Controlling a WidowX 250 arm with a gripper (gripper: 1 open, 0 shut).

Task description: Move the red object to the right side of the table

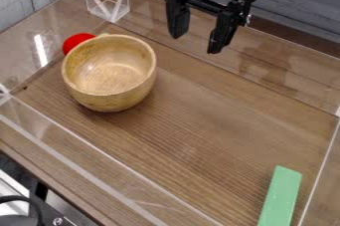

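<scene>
Hovering at top centre of frame: gripper (pixel 198 29), jaws spread wide, carrying nothing. Sitting at left edge: red object (pixel 79 42), touching wooden bowl (pixel 110 71), half hidden behind rim. Risking finger clipping bowl on descent, nudging ball toward acrylic wall (pixel 40 26).

Wooden bowl (pixel 110 72), green block (pixel 280 210)

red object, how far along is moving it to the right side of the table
Nothing looks done yet: the red object sits at the left, behind the wooden bowl. In hand: nothing; the gripper hangs open and empty above the table, right of the bowl. Left: reach it, grasp it, carry it right.
</scene>
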